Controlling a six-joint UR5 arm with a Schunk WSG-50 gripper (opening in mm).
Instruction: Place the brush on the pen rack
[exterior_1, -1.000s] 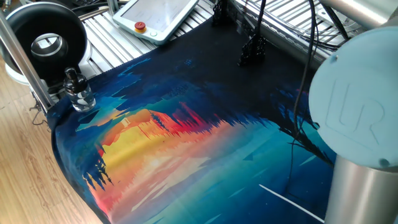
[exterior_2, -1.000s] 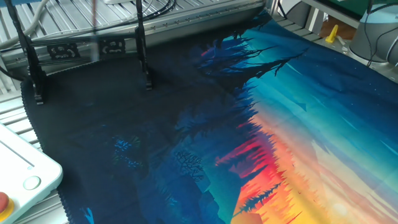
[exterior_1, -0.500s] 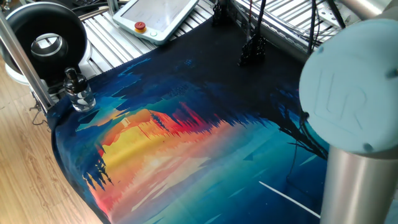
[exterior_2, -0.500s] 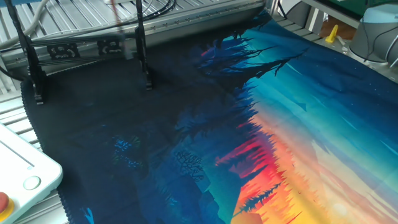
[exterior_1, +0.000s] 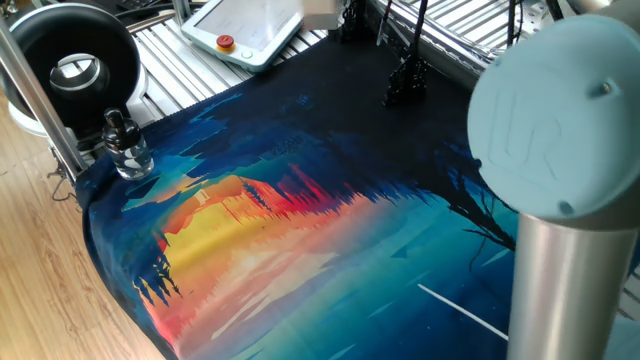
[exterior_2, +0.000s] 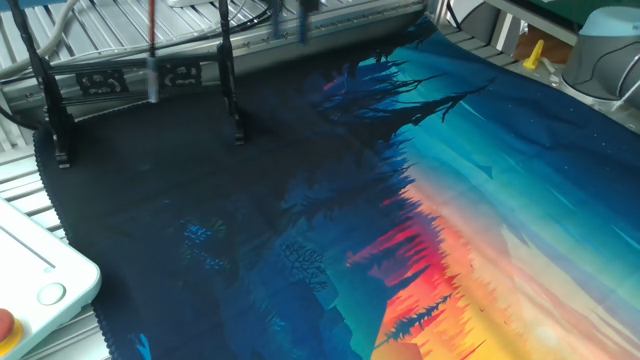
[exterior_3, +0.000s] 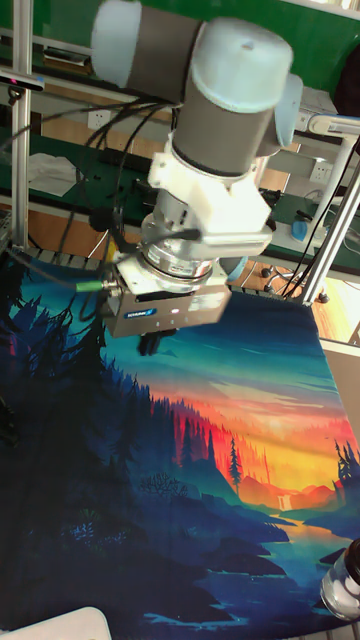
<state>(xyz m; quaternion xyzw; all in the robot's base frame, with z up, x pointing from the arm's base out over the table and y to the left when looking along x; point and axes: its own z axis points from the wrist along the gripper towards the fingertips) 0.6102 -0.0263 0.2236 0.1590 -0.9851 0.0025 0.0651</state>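
Observation:
The brush (exterior_2: 152, 62) shows in the other fixed view as a thin, blurred upright streak hanging from the top edge, reddish above and pale grey below, clear of the cloth. In the tall fixed view my gripper (exterior_3: 150, 344) hangs above the teal sky part of the mat, its short dark fingers close together. The brush itself cannot be made out there. The pen rack (exterior_1: 407, 82) is a small black jagged shape on the dark far part of the mat, at the foot of a thin black pole.
A clear glass bottle (exterior_1: 126, 148) stands at the mat's left corner. A long white rod (exterior_1: 460, 310) lies at the front right. The teach pendant (exterior_1: 250, 30) sits behind the mat. Two black poles (exterior_2: 229, 80) rise from the dark end. My arm's big joint (exterior_1: 560, 120) fills the right.
The arm's joint has slid left in one fixed view. In the other fixed view the brush streak swung right and back, and now reaches lower.

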